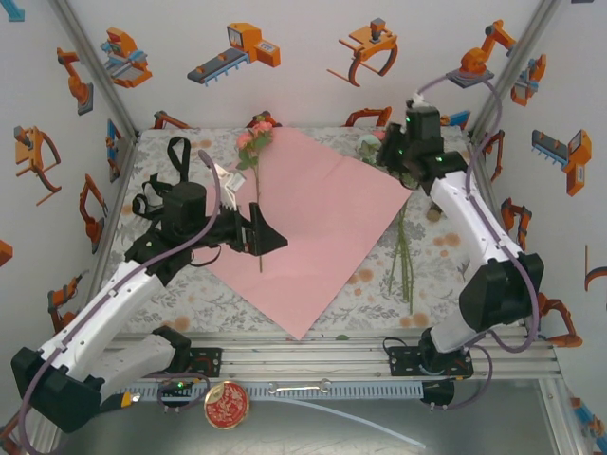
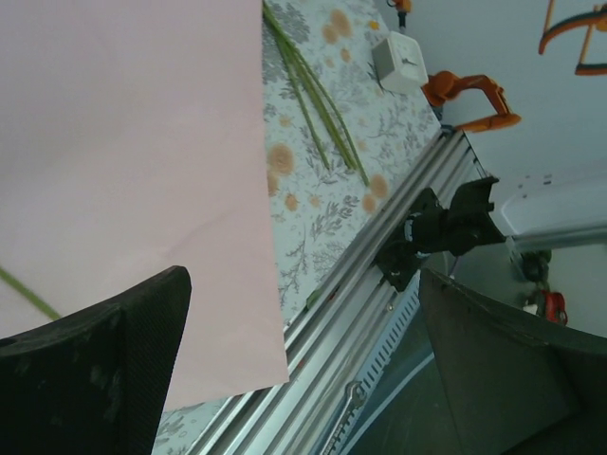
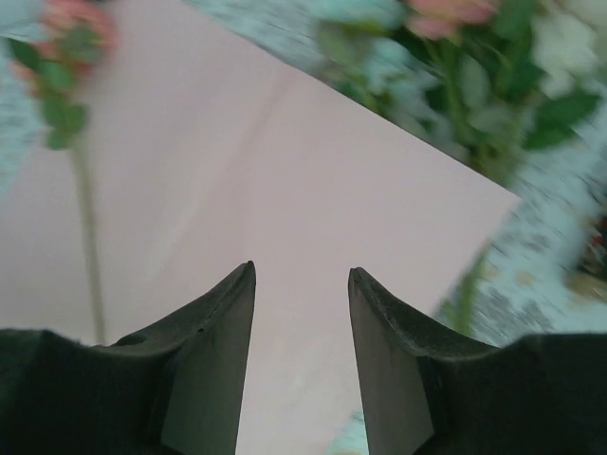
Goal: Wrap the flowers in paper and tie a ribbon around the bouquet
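progress: early; paper (image 1: 322, 204) lies flat and pink side up on the tablecloth (image 1: 446, 256); no cone rolled, nothing tied
single rose: (image 1: 254, 144) on the left part of the paper; head sticks out past the far edge, stem runs back toward my bases
bunch of flowers: (image 1: 372, 149) off the paper, just beside its right corner; stems (image 1: 404, 261) pass under that corner and trail down over the cloth
ribbon: probably the black strand (image 1: 177, 154) at far left, off the paper; hard to tell from my arm's dark parts, so not sure
left gripper: (image 1: 268, 234) jaws spread wide, nothing in them; hovers over the paper's left part, close to the rose stem
right gripper: (image 3: 302, 270) jaws parted, empty; above the paper's right corner, near the bunch's heads
left to do: get the bunch onto the sheet with the rose; roll the paper round them; fetch and tie the ribbon; I judge nearly everything remains
in the way: white cube (image 2: 398, 62) sits beyond the loose stems; red round tin (image 1: 226, 406) is down by the front rail, no bother; flowers in two places is the main snag
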